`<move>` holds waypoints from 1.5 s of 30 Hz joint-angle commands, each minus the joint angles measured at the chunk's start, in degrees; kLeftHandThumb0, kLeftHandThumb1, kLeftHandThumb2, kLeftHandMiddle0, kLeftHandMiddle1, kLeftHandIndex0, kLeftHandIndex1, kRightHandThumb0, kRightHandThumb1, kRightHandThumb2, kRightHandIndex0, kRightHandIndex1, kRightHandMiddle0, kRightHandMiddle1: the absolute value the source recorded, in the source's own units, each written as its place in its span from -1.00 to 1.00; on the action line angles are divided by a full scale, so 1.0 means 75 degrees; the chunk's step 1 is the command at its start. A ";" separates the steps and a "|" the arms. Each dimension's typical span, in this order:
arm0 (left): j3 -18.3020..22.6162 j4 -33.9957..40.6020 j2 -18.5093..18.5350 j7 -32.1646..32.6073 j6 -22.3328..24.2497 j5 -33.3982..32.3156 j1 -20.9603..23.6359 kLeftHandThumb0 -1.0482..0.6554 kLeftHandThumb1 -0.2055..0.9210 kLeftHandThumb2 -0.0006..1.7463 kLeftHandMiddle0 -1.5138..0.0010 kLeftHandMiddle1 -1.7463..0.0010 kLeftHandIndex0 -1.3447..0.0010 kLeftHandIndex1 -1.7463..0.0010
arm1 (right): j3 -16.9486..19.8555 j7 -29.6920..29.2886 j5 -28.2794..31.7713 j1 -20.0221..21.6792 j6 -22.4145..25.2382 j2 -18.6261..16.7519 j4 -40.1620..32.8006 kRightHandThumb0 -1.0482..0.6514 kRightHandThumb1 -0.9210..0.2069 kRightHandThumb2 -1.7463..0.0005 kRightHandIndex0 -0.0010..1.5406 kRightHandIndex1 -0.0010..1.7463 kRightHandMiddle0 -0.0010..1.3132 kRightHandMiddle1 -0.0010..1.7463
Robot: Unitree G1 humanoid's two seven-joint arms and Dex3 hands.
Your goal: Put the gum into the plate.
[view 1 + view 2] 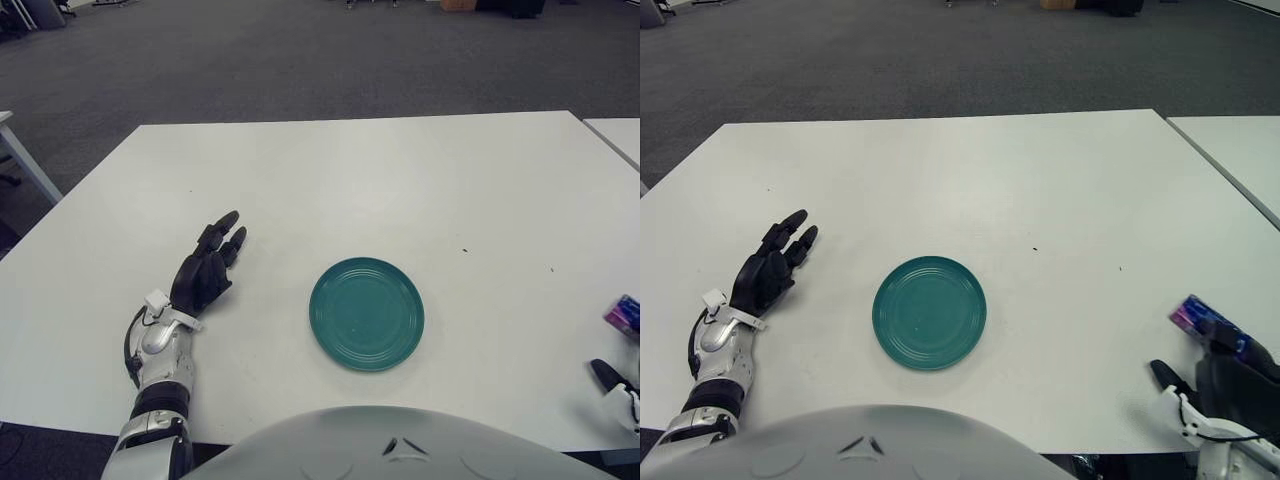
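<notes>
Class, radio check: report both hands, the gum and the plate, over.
Left hand open, idle left of plate. Right hand at near right table edge, open at gum. Plate bare. Nothing between them.

A teal plate (929, 311) was seen on the white table (970, 190). Well to the right of the plate, near the table's front edge, the right hand (1232, 380) was open at a purple gum pack (1202, 322). To the left of the plate, the left hand (770, 265) was shown with fingers extended.
</notes>
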State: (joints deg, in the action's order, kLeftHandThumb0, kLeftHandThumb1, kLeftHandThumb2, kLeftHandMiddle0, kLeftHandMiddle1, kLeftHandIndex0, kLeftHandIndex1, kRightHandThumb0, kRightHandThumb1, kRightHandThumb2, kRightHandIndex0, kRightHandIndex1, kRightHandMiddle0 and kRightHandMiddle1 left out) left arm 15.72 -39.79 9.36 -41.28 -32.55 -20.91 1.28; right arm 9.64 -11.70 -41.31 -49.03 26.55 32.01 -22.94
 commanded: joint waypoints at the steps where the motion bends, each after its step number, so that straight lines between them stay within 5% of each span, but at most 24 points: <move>1: -0.0060 -0.0027 -0.0181 0.0145 0.0200 0.0011 -0.0343 -0.89 1.00 0.10 0.76 0.99 1.00 0.42 | -0.0620 0.0292 0.0177 -0.0020 0.0015 -0.0954 0.0168 -0.92 -1.00 0.13 -0.65 -1.00 -1.00 -0.19; 23: -0.0223 0.0412 -0.0133 0.0399 0.0423 0.0169 -0.0580 -0.93 1.00 0.14 0.90 1.00 1.00 0.51 | -0.1355 0.0191 0.0157 0.0204 -0.0593 -0.0493 0.0156 -0.88 -1.00 0.17 -0.59 -0.98 -1.00 -0.12; 35: -0.0295 0.0460 -0.0048 0.0492 0.0399 0.0302 -0.0706 -0.95 1.00 0.16 0.93 0.99 1.00 0.63 | -0.2145 0.0330 -0.0597 0.0605 -0.0624 -0.0231 0.0050 -0.90 -1.00 0.10 -0.56 -0.98 -1.00 -0.17; 45: -0.0301 -0.0323 0.0080 0.0373 0.0216 0.0388 -0.0407 -0.93 1.00 0.17 0.84 0.97 1.00 0.58 | -0.2605 0.0463 -0.0796 0.0690 -0.0847 -0.0074 -0.0049 -0.92 -1.00 0.07 -0.53 -0.98 -1.00 -0.19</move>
State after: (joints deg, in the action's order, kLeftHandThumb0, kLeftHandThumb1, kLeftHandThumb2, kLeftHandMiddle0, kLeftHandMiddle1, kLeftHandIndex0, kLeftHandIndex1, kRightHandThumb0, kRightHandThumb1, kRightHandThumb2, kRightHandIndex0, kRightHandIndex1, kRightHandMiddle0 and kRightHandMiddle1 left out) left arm 14.11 -38.10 10.20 -38.58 -32.12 -19.22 -0.61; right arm -6.32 -13.43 -48.34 -43.40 21.20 34.40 -25.58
